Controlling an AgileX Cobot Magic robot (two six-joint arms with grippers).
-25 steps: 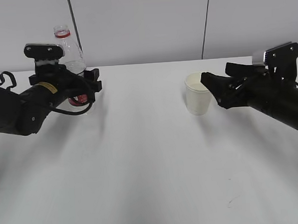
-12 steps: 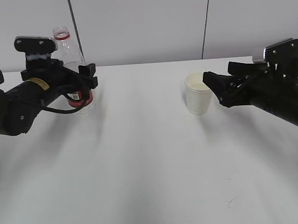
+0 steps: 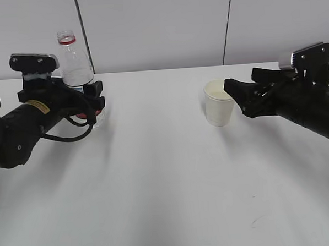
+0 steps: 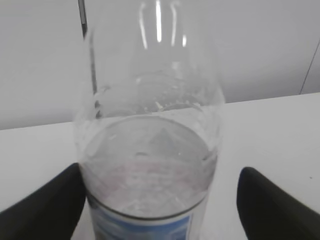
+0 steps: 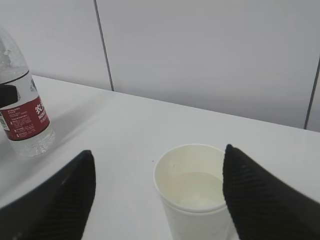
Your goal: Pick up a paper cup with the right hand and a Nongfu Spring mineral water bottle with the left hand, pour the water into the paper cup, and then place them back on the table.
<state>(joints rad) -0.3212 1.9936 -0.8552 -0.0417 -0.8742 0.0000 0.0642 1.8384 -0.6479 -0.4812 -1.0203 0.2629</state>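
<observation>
The Nongfu Spring mineral water bottle (image 3: 76, 64) stands upright on the white table (image 3: 167, 183) at the far left, uncapped. Its red-and-white label shows in the right wrist view (image 5: 22, 115). My left gripper (image 3: 91, 102) is open around its lower body. In the left wrist view (image 4: 160, 170) the left finger is at the bottle (image 4: 150, 150) and the right finger stands clear of it. The water (image 4: 150, 165) fills its lower part. The paper cup (image 3: 219, 106) stands on the table. My right gripper (image 3: 237, 86) is open beside it (image 5: 157, 150), to its right. The cup (image 5: 195, 215) holds clear liquid.
A small dark scuff mark (image 3: 257, 220) lies on the table at the front right. A pale wall (image 3: 159, 29) with two dark vertical seams rises behind the table's far edge. Bare tabletop lies between the bottle and the cup.
My left arm has drawn back to the left, and the bottle has stayed upright on the table. My right arm has not moved; the cup has stayed put.
</observation>
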